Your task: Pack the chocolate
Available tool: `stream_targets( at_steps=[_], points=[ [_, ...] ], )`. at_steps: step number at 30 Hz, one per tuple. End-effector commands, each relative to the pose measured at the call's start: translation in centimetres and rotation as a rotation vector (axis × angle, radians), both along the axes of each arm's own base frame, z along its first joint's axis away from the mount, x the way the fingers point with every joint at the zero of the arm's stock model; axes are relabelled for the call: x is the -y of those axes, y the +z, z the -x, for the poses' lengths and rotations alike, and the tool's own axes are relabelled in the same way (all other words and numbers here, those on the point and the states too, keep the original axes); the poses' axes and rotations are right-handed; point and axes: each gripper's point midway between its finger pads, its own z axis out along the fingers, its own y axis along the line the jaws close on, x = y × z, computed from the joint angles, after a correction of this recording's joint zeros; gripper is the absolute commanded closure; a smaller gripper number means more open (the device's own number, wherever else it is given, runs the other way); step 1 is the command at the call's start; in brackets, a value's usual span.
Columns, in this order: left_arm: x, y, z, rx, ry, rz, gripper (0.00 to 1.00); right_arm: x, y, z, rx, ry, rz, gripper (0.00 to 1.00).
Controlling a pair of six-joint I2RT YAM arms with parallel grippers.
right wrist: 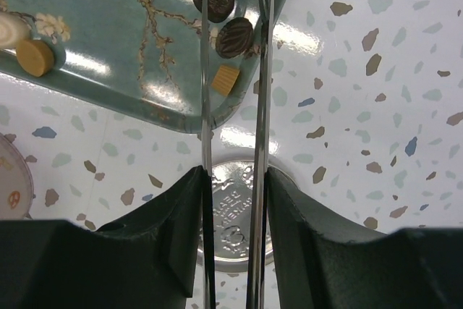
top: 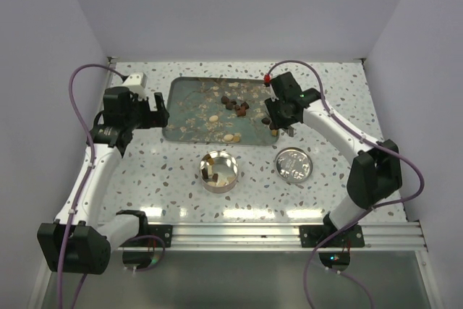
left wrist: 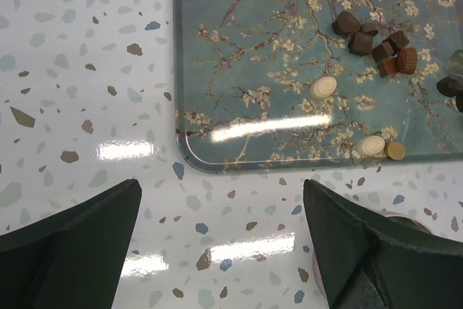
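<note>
At the near right corner of the blossom-print tray (top: 181,117), your right gripper (top: 281,127) hangs with its long thin metal blades pointing down at the chocolate (top: 235,105). The blades stand a little apart with nothing pinched between them. In the right wrist view, two dark pieces (right wrist: 235,37) and a small caramel square (right wrist: 226,79) lie on the tray in the gap, the square closest to the left blade. That narrow spacing looks sized for one tiny piece, so you seem to be lining up a pick rather than carrying. Your left gripper (top: 159,110) waits fully spread and empty just off the tray's left edge, over the speckled tabletop (top: 347,106), likely parked clear of the working arm. Most of the chocolate sits loose on the tray: a dark cluster near the middle, and cream rounds (left wrist: 323,87) and a tan disc (left wrist: 395,150) near the front rim. The round tin (top: 204,179) stands open just in front of the tray with only a few pieces inside. Its lid (top: 294,164) lies flat to the tin's right, handy for closing later. Embossed lettering shows on the lid between the blades, but it is too small and too covered to read; no other writing is visible.
</note>
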Motion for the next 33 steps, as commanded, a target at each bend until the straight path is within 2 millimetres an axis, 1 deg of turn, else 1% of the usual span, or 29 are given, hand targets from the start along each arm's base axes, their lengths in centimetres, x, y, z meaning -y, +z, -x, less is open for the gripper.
stream_targets(
  at_steps=[1, 6, 9, 11, 18, 27, 31, 33],
  points=[
    [-0.1, 2.0, -1.2, 0.074, -0.001, -0.002, 0.0, -0.4, 0.2, -1.1, 0.038, 0.025, -0.003, 0.57],
    [-0.3, 1.3, -1.0, 0.062, 0.016, 0.002, 0.0, -0.5, 0.0, -0.4, 0.024, 0.034, -0.021, 0.57],
    [-0.3, 1.1, -0.9, 0.06, 0.02, 0.008, 0.0, -0.6, 0.5, 0.0, 0.029, 0.031, -0.043, 0.57],
    [-0.3, 1.2, -0.9, 0.063, 0.022, 0.012, 0.0, -0.6, 0.8, 0.2, 0.038, 0.024, -0.054, 0.56],
    [-0.1, 1.3, -1.3, 0.067, 0.016, 0.018, 0.0, -0.5, 0.8, 0.6, 0.02, 0.022, -0.057, 0.56],
    [-0.1, 0.7, -1.3, 0.057, 0.015, 0.015, 0.0, -0.4, 0.8, 1.6, -0.004, 0.026, -0.066, 0.56],
    [-0.1, 0.7, -1.4, 0.058, 0.016, 0.017, 0.0, -0.5, 0.9, 1.7, -0.009, 0.031, -0.072, 0.59],
    [-0.1, 0.7, -1.4, 0.059, 0.02, 0.018, 0.0, -0.5, 1.0, 1.7, -0.005, 0.03, -0.073, 0.63]
  ],
)
